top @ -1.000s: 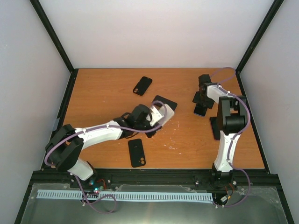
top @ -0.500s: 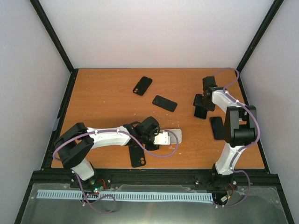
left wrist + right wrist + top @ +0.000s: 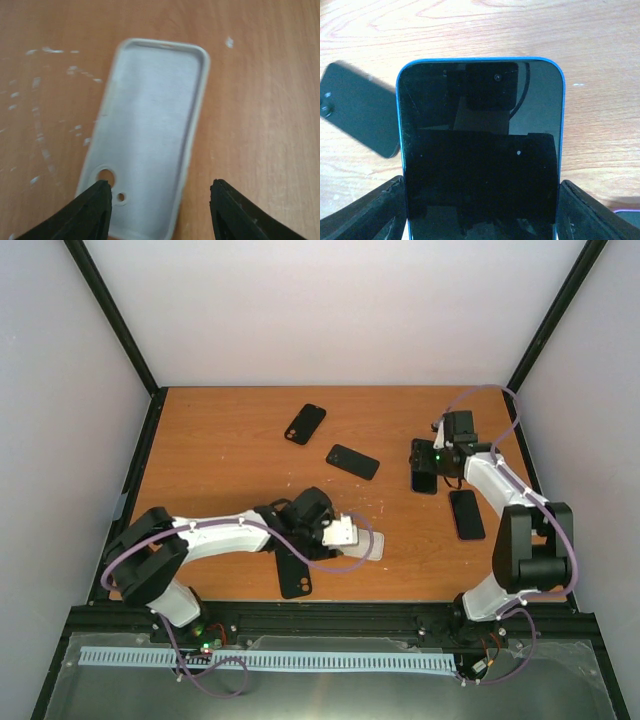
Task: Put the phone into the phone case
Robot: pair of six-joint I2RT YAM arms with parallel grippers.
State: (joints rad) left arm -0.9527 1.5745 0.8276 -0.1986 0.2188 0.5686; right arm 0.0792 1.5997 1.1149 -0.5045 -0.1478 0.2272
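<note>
One phone (image 3: 480, 125), blue-edged with a black screen, sits clamped across its width in my right gripper (image 3: 480, 200), a finger pressed on each long side. On the right wrist feed its long axis runs straight away from the claw, screen facing the camera. From the top camera I see it over the table's (image 3: 270, 100) far right part. Its length runs roughly near-to-far, and it is well apart from the case (image 3: 150, 130).

That case is pale and translucent, lying flat on the table open side up, with nothing in it. Its long axis points away from my left gripper (image 3: 160, 215), with the lens holes at the end nearest the claw. In the top view it lies crosswise near the middle of the table's front, just right of the left gripper. The left jaws stand open, narrower than the case, and grip nothing. The case's near end shows between the fingers, and one finger (image 3: 95, 210) overlaps its corner, though I cannot tell whether it touches.

One black cover (image 3: 292, 568) lies just beside the left arm on the near side.
</note>
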